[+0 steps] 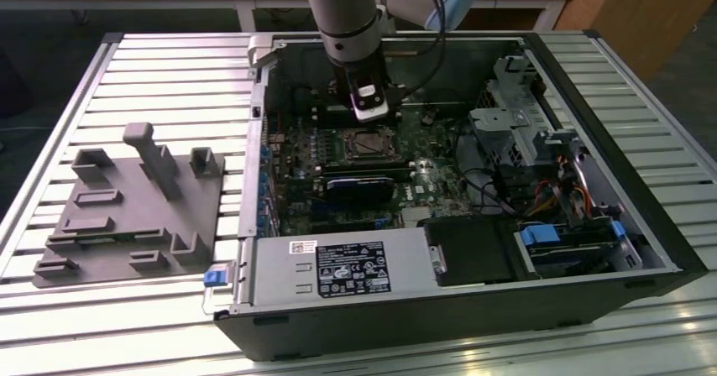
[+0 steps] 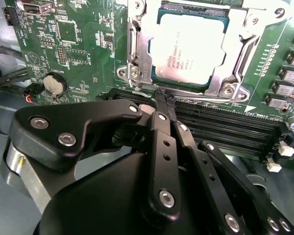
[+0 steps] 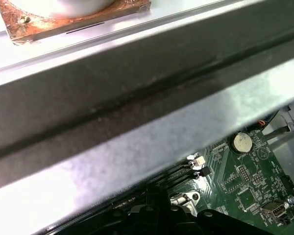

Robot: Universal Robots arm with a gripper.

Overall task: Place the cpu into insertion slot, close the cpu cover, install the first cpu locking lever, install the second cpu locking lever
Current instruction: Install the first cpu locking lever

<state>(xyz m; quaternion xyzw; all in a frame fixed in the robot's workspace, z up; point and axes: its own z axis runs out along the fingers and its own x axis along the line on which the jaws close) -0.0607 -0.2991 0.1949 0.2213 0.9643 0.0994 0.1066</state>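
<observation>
Pressing the thin silvery wire locking lever at the closed-fingered black gripper's tip likely wants steady force, clear of the square silvery metal-framed cpu cover just beyond.

Bright even light, faint metallic glare

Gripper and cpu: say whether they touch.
Apart. In the second wrist view the gripper ends short of the cpu, with a strip of the cpu cover showing between them.
</observation>
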